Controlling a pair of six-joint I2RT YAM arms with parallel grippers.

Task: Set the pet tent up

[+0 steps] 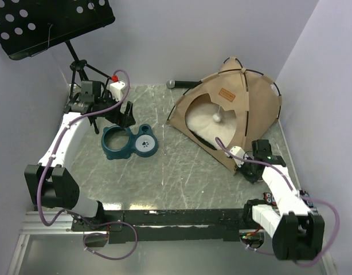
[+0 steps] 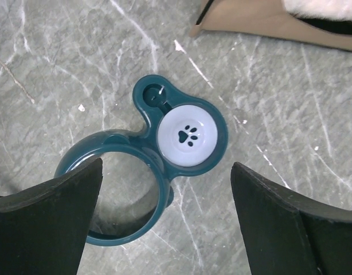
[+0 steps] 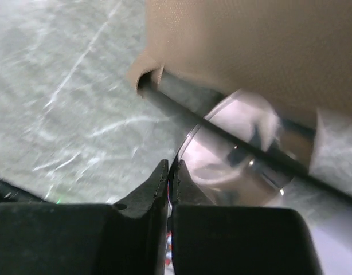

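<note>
**Location.** The pet tent [image 1: 239,109] stands erected at the upper right of the top view, on the counter [image 1: 182,177]. Its arched doorway faces lower left, and a white cushion [image 1: 202,126] and a pom-pom [image 1: 217,118] show inside.

**Grippers.** The right gripper [image 1: 246,166] sits at the tent's near corner. In its wrist view the fingers are pressed together, and the thin rim of a shiny metal bowl is between them. The left gripper [image 1: 123,117] is at the upper left, fingers spread wide above the blue bowl [image 2: 107,143], well apart from the tent.

**Handling, as judged.**
- The tent looks light, so a push would likely slide it across the smooth counter rather than deform it.
- The fabric is soft and would give under a pinch.
- The thin black pole [image 3: 222,134] is springy and stiff enough to carry load.
- The best hold appears to be the pole at a corner sleeve or the hemmed base edge, not a mid-panel.

**View differences.**
- Only the top view shows the tent's overall shape and its label patch [image 1: 228,93].
- The right wrist view shows the pole emerging from its fabric sleeve. A pale, blurred patch beside it is the metal bowl.
- The left wrist view shows the bowl's paw-print insert and one tent corner at the upper right.
</note>
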